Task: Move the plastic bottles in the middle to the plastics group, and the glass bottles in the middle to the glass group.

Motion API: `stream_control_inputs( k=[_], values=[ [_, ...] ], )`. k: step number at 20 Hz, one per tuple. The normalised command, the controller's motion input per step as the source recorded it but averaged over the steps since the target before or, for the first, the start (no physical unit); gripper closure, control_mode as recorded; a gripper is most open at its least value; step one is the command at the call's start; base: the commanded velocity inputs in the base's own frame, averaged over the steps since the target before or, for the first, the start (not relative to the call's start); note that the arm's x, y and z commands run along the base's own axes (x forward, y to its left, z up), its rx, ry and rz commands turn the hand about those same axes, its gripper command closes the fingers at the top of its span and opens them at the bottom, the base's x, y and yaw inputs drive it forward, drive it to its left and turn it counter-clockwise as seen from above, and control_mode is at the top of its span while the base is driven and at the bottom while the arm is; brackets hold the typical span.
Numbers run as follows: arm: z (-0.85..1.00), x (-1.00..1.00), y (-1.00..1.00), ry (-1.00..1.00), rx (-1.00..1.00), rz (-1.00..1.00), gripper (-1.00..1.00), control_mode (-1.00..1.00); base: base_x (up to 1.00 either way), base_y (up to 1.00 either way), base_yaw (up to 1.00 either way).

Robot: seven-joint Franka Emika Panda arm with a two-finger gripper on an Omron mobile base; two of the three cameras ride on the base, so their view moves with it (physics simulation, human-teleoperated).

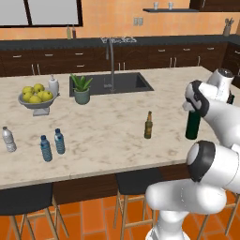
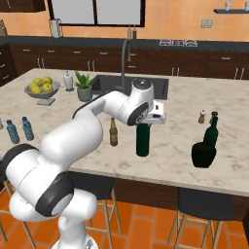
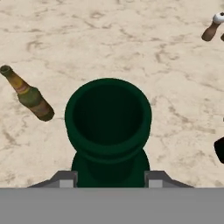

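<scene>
The gripper (image 3: pixel 108 177) is positioned directly over the tall green wine bottle (image 2: pixel 142 140), with one finger tip (image 3: pixel 65 178) on each side of the neck just below the open mouth; the fingers are set apart, and whether they press on the glass cannot be told. The bottle stands upright on the marble counter (image 1: pixel 108 129), near its front edge. It is judged to be heavy, rigid, smooth and breakable, so hold is best taken on the neck under the lip, where the flare resists slipping. The brown amber bottle (image 1: pixel 148 125) stands just beside it, apart and upright; similar care is judged necessary. Farther right, the glass group (image 2: pixel 206 145) is seen, a squat bottle and a tall-necked one. Well apart at the counter's left, two blue-tinted plastic bottles (image 1: pixel 52 145) and a clear white-capped bottle (image 1: pixel 8 139) stand; these are judged light.
</scene>
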Motion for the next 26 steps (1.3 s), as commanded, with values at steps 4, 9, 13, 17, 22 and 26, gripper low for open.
stream_control_inputs(
  k=[4,9,13,17,22,26],
  values=[
    [0.0,0.04,-0.37,-0.25,0.0,0.0,1.0,-1.0,0.0,0.0,0.0],
    [0.04,0.0,-0.35,-0.05,0.0,0.0,1.0,-1.0,0.0,0.0,0.0],
    [0.0,0.0,-0.29,0.0,0.0,0.0,1.0,-1.0,0.0,0.0,0.0],
    [-0.01,0.0,-0.31,0.0,0.0,-0.03,1.0,-1.0,0.0,0.0,0.0],
    [-0.12,0.0,-0.25,0.0,0.0,-0.05,1.0,-1.0,0.0,0.0,0.0],
    [-0.03,0.0,-0.1,0.0,0.0,-0.07,1.0,-1.0,0.0,0.0,0.0]
  ],
)
